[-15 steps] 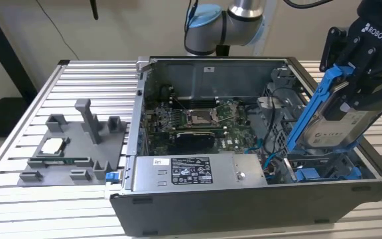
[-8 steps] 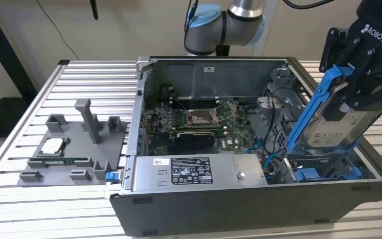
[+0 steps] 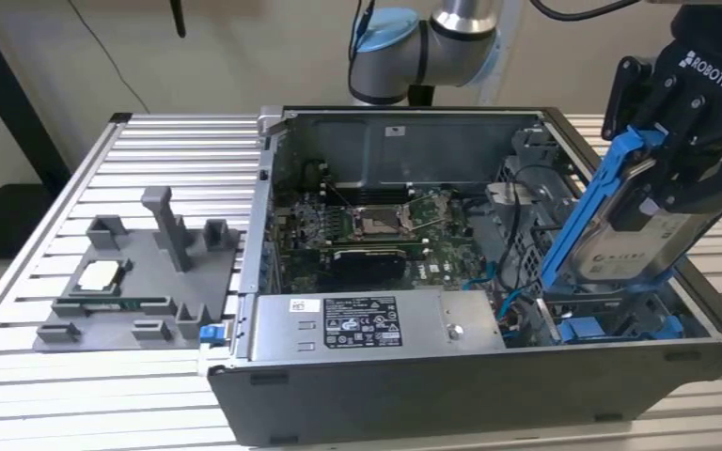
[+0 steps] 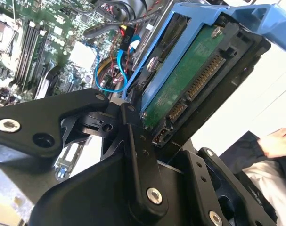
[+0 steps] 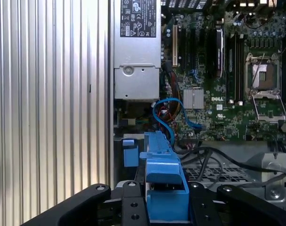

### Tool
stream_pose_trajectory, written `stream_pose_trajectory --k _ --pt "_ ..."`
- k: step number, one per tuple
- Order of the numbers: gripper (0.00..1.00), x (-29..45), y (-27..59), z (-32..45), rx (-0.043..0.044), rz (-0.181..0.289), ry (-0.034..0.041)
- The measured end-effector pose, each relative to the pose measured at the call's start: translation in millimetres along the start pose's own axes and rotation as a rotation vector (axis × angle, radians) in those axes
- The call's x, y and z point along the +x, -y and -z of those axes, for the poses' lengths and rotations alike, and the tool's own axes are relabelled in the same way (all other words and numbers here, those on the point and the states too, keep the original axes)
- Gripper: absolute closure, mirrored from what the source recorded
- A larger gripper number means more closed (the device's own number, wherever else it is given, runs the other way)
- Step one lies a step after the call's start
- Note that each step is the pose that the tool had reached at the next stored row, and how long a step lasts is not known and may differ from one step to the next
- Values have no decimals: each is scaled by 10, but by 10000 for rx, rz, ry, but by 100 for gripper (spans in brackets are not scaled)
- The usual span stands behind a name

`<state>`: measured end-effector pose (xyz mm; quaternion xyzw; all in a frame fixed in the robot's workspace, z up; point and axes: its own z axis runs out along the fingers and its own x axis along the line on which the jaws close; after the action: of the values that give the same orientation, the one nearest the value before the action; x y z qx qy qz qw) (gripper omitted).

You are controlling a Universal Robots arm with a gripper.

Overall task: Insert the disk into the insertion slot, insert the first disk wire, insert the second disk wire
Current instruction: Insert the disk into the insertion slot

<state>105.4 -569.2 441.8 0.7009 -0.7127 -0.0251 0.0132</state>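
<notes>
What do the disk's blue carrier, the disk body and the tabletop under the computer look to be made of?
The carrier looks like moulded plastic: uniform bright blue, satin sheen. The disk body appears to be bare silver-grey metal with a white paper label; the second wrist view shows its green circuit board. The tabletop is probably extruded aluminium: pale, matte, evenly ribbed.

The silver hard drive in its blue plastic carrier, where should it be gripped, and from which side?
Grip the silver-grey hard drive across its bright blue plastic carrier frame at the raised end, coming from above, as the black gripper does now. The drive stands tilted on end in the open grey computer case, so that end is likely the freest.
</notes>
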Motion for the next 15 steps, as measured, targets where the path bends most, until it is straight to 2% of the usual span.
stream_pose_trajectory --k 4,15 --pt "67 1 14 -36 0 0 3" --pt "67 10 121 -178 0 1 1"
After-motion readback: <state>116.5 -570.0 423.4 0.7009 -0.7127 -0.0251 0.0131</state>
